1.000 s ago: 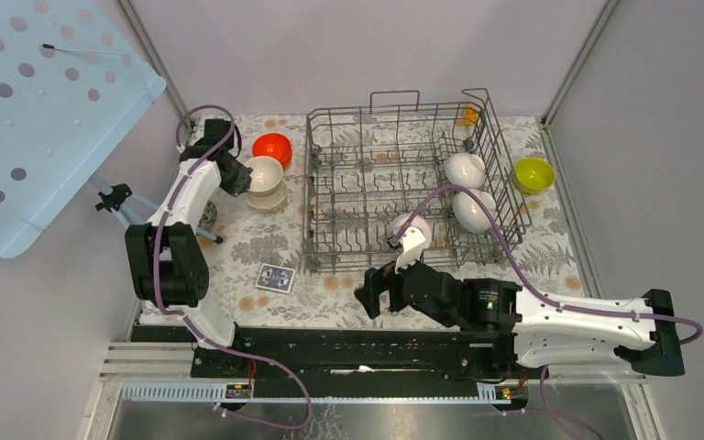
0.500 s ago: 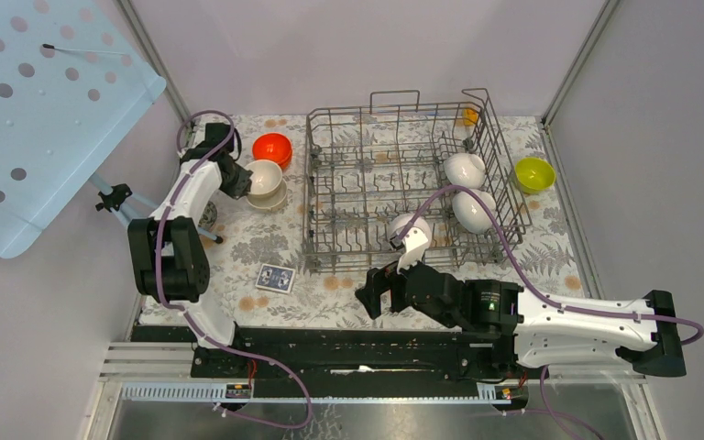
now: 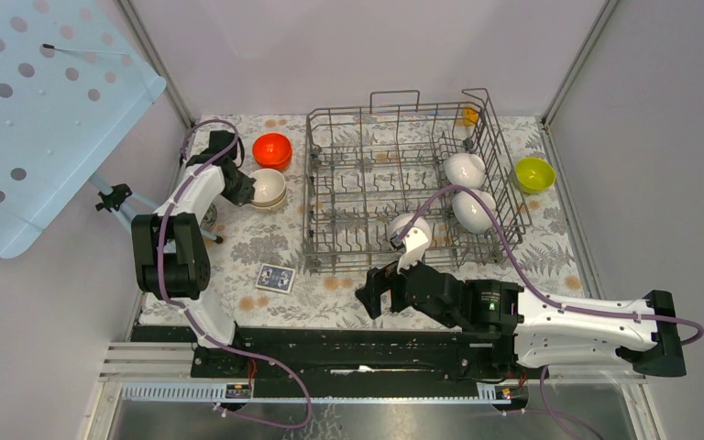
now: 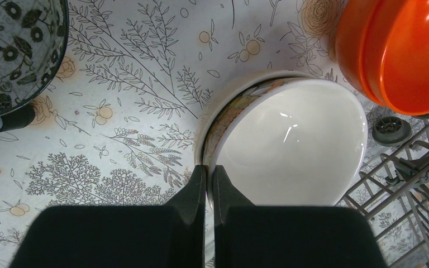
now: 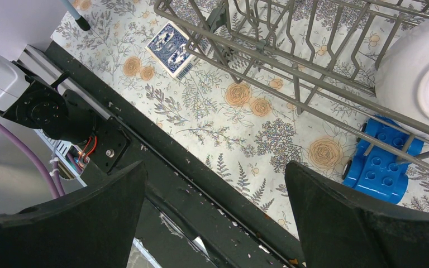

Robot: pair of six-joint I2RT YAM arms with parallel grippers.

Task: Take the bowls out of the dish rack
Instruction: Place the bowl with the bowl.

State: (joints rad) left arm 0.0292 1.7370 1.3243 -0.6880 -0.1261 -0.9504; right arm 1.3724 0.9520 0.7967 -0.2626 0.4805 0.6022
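My left gripper (image 4: pixel 209 170) is shut on the near rim of a beige bowl (image 4: pixel 290 142), which sits level and looks nested in a second bowl below it. In the top view this bowl (image 3: pixel 268 188) is left of the dish rack (image 3: pixel 364 112), with my left gripper (image 3: pixel 243 188) at its left side. An orange-red bowl (image 3: pixel 272 149) lies just behind it on the cloth. Three white bowls (image 3: pixel 465 169), (image 3: pixel 473 209), (image 3: pixel 410 229) lean in the rack. A yellow-green bowl (image 3: pixel 533 174) stands right of it. My right gripper (image 3: pixel 376 298) hangs open before the rack's front, holding nothing.
A blue toy car (image 5: pixel 382 164) lies under the rack's front wires (image 5: pixel 290 61). A card pack (image 3: pixel 276 278) lies near the front left. A dark patterned bowl (image 4: pixel 11 50) sits left of the held bowl. A blue perforated panel (image 3: pixel 37 101) and a tripod (image 3: pixel 119 202) stand at the left.
My left gripper has lowered the beige bowl from a tilted, raised pose down level onto the one beneath. The right arm has stayed still.
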